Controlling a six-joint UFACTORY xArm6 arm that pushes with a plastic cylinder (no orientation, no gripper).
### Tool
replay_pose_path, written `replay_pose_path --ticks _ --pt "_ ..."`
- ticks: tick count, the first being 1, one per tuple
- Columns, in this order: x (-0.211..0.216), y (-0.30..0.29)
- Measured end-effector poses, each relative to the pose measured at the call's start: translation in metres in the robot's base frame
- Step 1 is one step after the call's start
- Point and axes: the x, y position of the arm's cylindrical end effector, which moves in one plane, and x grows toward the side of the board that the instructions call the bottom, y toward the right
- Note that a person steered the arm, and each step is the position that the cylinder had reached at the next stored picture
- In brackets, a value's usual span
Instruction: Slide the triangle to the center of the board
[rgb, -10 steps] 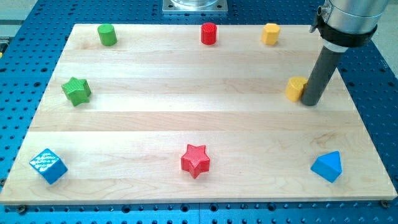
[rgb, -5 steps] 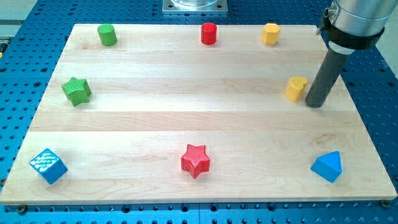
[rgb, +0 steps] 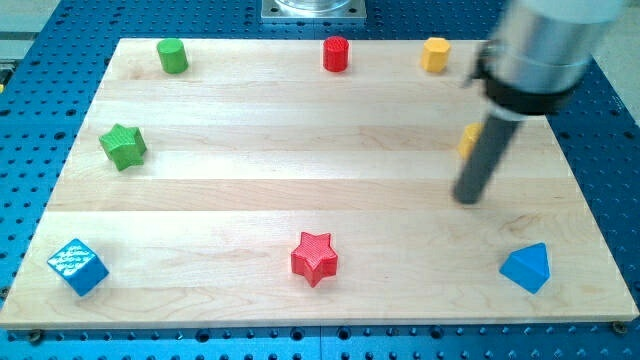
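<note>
Nearest you, along the view's bottom, sit three blocks on the pale wooden board (rgb: 250, 190): a blue cube (rgb: 77, 266) with a ridged, striped top face at the left corner, a red star (rgb: 314, 257) with matte faces near the middle, and the blue triangle (rgb: 527, 267), a smooth wedge, at the right corner. That triangle is the piece you care about; it rests well off the board's centre, close to the right edge.

Look higher and you find my tip (rgb: 466, 198), the end of a straight dark rod, blurred, above and left of the triangle and apart from it. There is no claw on this arm, so nothing is spread or pinched. A yellow block (rgb: 467, 140) peeks out just behind the rod, mostly hidden.

Further up, a green star (rgb: 123, 146) lies at the left. Along the top edge stand a green cylinder (rgb: 172, 55), a red cylinder (rgb: 336, 53) and a second yellow block (rgb: 435, 53).

The board shows light grain in long planks and sits on a blue perforated table (rgb: 40, 120).
</note>
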Motion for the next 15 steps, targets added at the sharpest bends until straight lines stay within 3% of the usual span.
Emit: replay_pose_path --ticks 1,2,3,4,5,6,7,8,9,10,11,12,15 --pt "-0.002 -0.056" --pt "-0.006 -0.205" --pt "-0.037 -0.216" --pt "-0.024 -0.107" --pt "0.023 0.013" --pt "0.028 0.159" --pt "0.076 0.194" --pt "0.107 0.118" --pt "0.103 0.036" --pt "0.089 -0.004" --pt "0.119 -0.007" --pt "0.111 -0.026" --pt "-0.025 -0.094"
